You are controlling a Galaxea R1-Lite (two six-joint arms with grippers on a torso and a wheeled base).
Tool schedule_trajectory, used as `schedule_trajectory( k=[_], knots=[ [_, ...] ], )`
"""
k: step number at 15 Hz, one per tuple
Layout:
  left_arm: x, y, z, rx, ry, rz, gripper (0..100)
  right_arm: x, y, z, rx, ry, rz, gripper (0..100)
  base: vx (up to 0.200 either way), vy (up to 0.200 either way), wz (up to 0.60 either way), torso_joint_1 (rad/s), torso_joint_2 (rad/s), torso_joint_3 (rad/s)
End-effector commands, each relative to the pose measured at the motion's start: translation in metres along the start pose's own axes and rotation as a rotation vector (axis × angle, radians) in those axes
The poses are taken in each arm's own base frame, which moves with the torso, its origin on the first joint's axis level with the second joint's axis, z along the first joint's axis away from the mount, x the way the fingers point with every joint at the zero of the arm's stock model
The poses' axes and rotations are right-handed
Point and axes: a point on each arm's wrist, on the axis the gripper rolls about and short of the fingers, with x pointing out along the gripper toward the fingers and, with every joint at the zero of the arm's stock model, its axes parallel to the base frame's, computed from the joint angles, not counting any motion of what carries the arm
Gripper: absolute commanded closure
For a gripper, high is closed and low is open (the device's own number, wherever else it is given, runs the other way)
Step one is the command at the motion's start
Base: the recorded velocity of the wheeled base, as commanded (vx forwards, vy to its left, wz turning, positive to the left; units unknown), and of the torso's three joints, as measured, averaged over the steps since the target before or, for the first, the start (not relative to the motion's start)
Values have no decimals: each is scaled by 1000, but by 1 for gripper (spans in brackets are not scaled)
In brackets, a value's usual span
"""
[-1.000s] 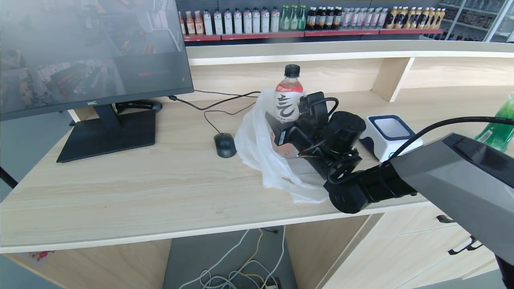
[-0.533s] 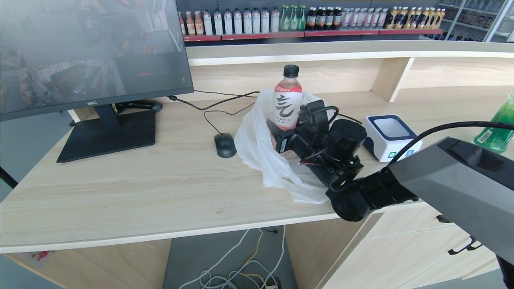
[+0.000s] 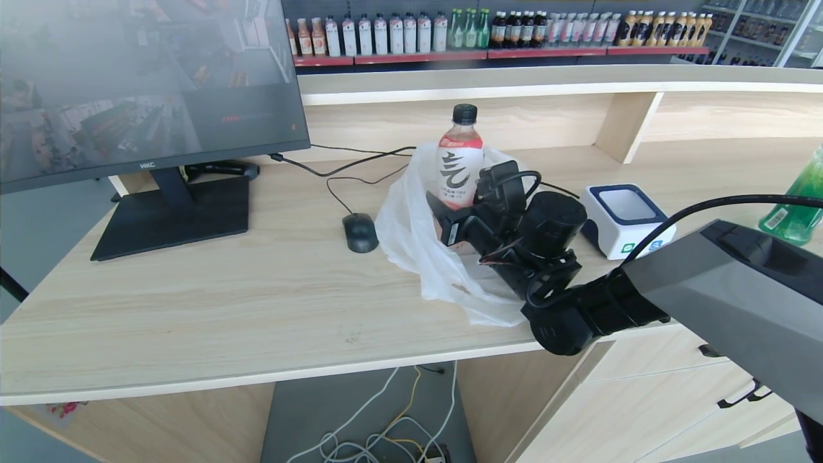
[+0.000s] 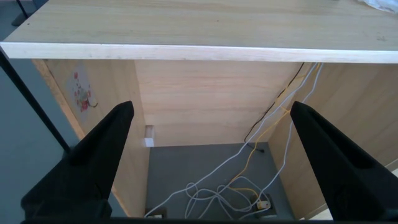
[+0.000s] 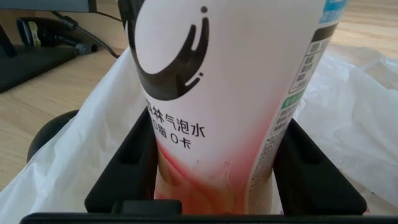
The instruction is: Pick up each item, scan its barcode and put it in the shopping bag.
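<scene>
Head view: right gripper (image 3: 464,207) is clamped on the lower body of the bottle (image 3: 460,161), upright, cap up; its base sits inside the open mouth of the shopping bag (image 3: 411,247), which slumps on the counter (image 3: 257,296); scanner (image 3: 622,217) is just beside the bag, on the robot's right; a green bottle (image 3: 794,209) stands further right, not yet bagged. Left wrist view: left gripper (image 4: 211,162) is in front of the counter edge, fingers (image 4: 93,168) spread wide, holding nothing, cables on the floor beneath. Right wrist view: both fingers (image 5: 134,155) pinch the bottle from either side, bag film bunched around and behind them; can't tell if the base touches the counter. My read: this is the drop-in step. To do it well, lower straight down until the base is supported, keep it vertical, open only slightly, then back out along the approach line so the fingers don't drag film and tip the bottle.
</scene>
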Motion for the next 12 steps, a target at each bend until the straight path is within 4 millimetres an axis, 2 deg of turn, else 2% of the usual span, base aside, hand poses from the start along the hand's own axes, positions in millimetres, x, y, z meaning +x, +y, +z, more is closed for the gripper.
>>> schedule_trajectory(
  k=[1, 4, 12],
  knots=[
    [0, 0, 0, 0, -1, 0, 0, 0, -1, 2, 0, -5, -1, 0, 0, 0, 0, 0, 0, 0],
    [0, 0, 0, 0, -1, 2, 0, 0, 0, 6, -1, -15, -1, 0, 0, 0, 0, 0, 0, 0],
    [0, 0, 0, 0, -1, 0, 0, -10, 3, 35, -14, -51, 8, 0, 0, 0, 0, 0, 0, 0]
  ],
)
